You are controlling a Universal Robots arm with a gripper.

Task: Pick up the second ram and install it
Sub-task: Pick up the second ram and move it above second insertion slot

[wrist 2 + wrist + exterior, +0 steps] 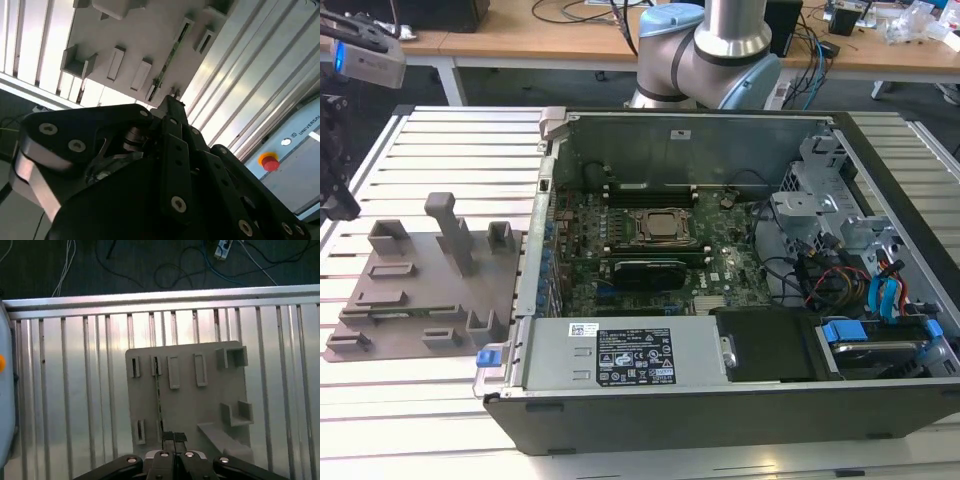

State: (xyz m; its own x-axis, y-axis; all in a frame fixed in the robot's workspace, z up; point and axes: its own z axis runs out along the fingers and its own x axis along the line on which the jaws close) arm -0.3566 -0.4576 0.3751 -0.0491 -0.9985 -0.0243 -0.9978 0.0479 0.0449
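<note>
Two fingers of the tool (174,436) are pressed together, holding nothing, above the grey holder plate (210,390). The second ram (158,395) stands on edge in a slot of that plate. The plate lies near an edge of the slatted worktop (75,390), beside the open computer case (720,250).

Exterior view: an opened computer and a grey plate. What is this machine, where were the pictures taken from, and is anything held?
It is one robot arm behind a slotted metal table. The exterior view comes from a camera off the arm. It shows an open computer case with its motherboard and, at that view's left, a grey fixture plate. Both wrist views come from cameras riding on the arm, looking past its black gripper at that plate. A slim green ram stick stands on edge in the plate's slots, near the gripper, not yet lifted.
</note>
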